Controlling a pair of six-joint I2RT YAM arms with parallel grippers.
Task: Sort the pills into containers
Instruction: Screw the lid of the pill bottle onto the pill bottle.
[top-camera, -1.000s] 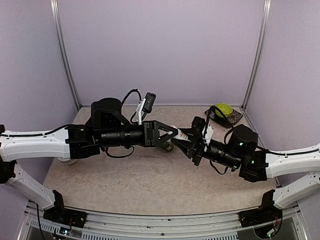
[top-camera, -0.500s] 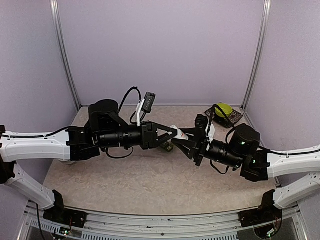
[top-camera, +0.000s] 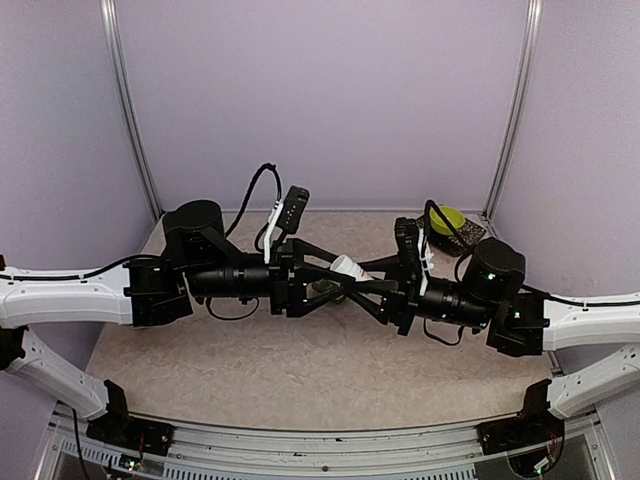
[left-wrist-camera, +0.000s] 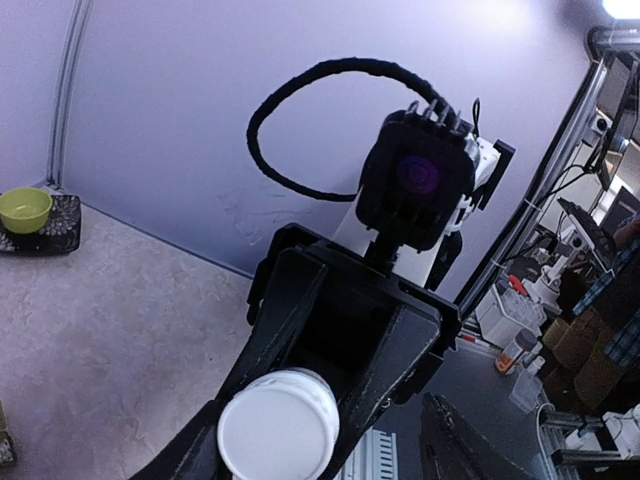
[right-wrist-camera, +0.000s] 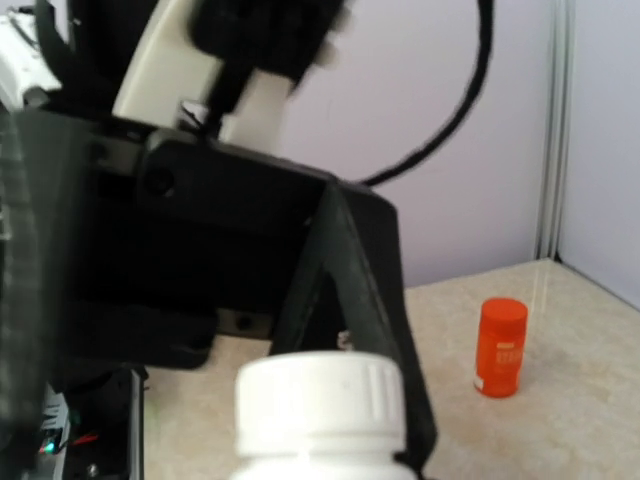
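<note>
A: As far as your cameras show, item one: white-capped pill bottle (right-wrist-camera: 322, 405), cap (left-wrist-camera: 275, 425) on, held above the table (top-camera: 250, 360) at mid-scene. Your right gripper (top-camera: 368, 281) pinches it, fingers pressed onto its body.

B: Item two: your left gripper (top-camera: 335, 278), jaws spread either side of the cap and not gripping it that I can see.

A: Item three: containers (top-camera: 322, 289), a dark green strip on the table beneath both grippers. The lids are too hidden to read.

B: Also listed: orange bottle (right-wrist-camera: 500, 346), upright, well off to one side. Yellow-green bowl (top-camera: 447, 217), far right corner.

A: Tally for you: no pills in view, loose or sorted. Opening, pouring and sorting all look outstanding.
</note>
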